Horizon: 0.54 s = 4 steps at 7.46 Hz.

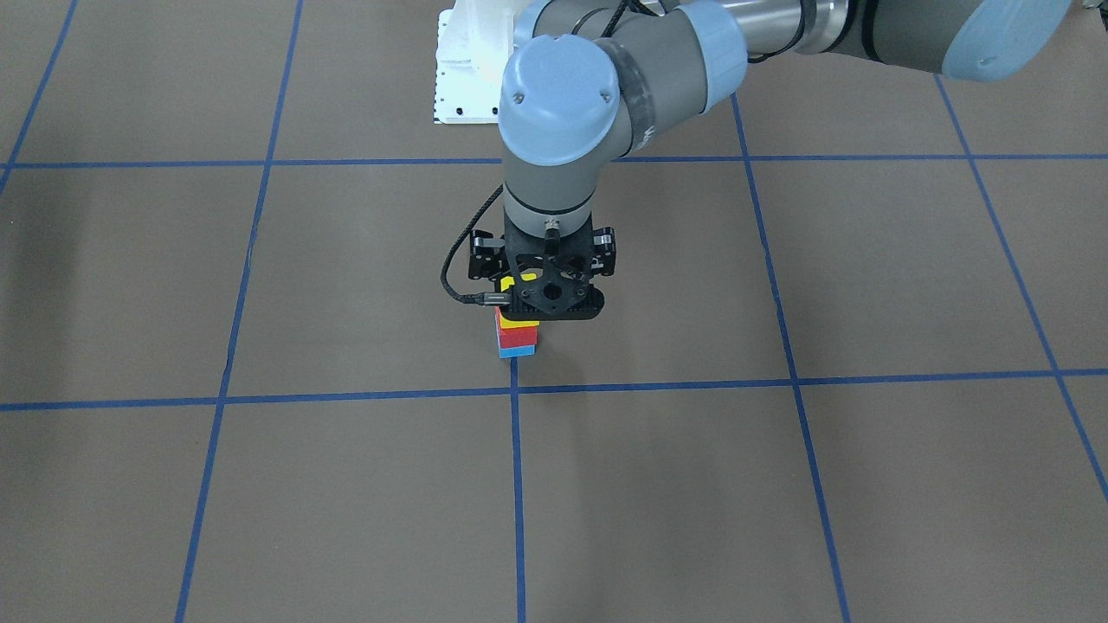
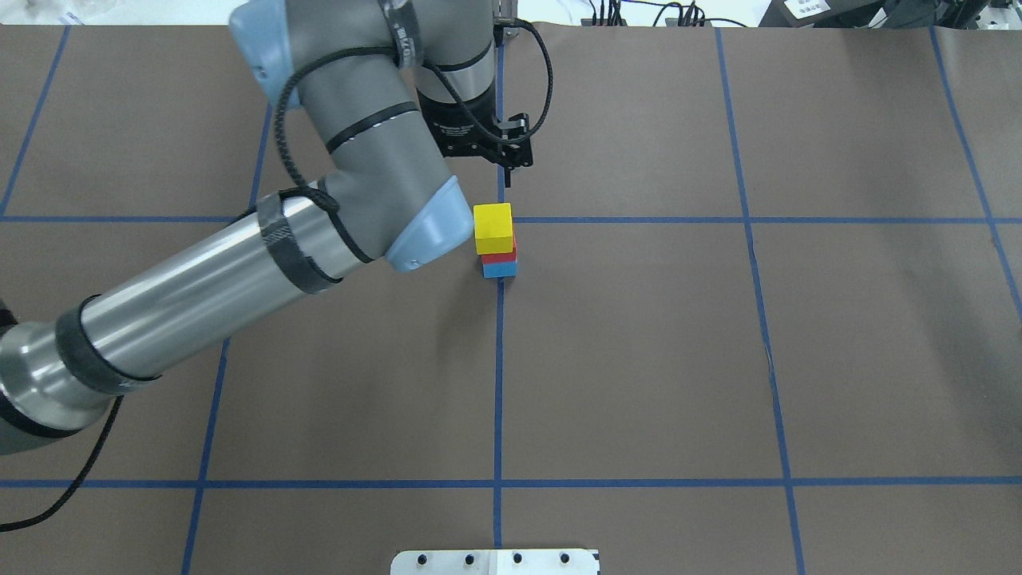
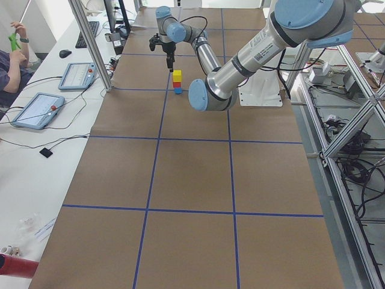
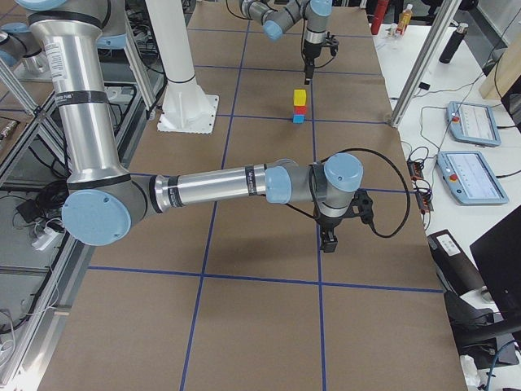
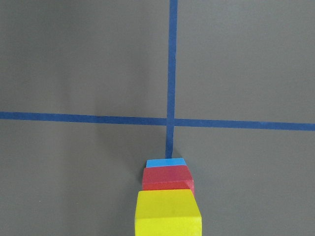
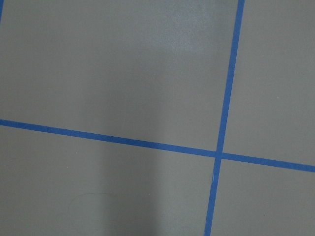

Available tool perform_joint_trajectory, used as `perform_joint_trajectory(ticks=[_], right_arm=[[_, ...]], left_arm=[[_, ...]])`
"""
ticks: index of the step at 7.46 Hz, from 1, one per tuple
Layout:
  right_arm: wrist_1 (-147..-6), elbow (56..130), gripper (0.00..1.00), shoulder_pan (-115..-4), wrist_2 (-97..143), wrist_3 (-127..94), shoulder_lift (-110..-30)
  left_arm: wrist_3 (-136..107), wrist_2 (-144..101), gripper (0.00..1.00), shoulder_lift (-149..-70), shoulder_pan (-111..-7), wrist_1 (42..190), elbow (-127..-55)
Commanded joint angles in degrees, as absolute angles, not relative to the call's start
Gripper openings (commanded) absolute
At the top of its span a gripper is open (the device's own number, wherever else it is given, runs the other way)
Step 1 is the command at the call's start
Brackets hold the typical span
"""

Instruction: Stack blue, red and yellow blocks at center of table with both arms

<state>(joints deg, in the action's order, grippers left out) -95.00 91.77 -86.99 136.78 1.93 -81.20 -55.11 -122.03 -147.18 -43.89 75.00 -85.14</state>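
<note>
The blocks stand in one stack by a tape crossing in the middle of the table (image 2: 639, 359): blue block (image 2: 500, 271) at the bottom, red block (image 2: 498, 256) on it, yellow block (image 2: 493, 227) on top. My left gripper (image 1: 544, 298) hangs just above the stack, clear of the yellow block (image 1: 506, 282), and its spread linkages show it open and empty. In the left wrist view the stack (image 5: 168, 211) sits at the bottom edge. My right gripper (image 4: 327, 242) hovers over bare table far from the stack; I cannot tell whether it is open or shut.
The white pedestal base (image 1: 463, 69) stands at the robot's side of the table. Tablets and cables lie on a side bench (image 4: 468, 175) past the table's edge. A person sits at that bench (image 3: 9, 60).
</note>
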Motion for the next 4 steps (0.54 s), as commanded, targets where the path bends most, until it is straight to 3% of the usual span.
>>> perform_joint_trajectory(ticks=[1, 2, 4], right_arm=[[-94.5, 91.6, 0.99, -86.9, 136.1, 2.1, -81.6], [-94.5, 91.9, 0.99, -86.9, 135.8, 2.3, -81.6], [-94.5, 91.5, 0.99, -87.2, 132.7, 2.3, -82.2]], left_arm=[[-39.2, -122.3, 1.00, -125.2, -51.3, 73.5, -104.8], [-33.1, -121.9, 1.00, -113.0, -55.9, 76.3, -111.6], [-27.2, -124.2, 1.00, -103.1, -67.9, 86.7, -107.8]])
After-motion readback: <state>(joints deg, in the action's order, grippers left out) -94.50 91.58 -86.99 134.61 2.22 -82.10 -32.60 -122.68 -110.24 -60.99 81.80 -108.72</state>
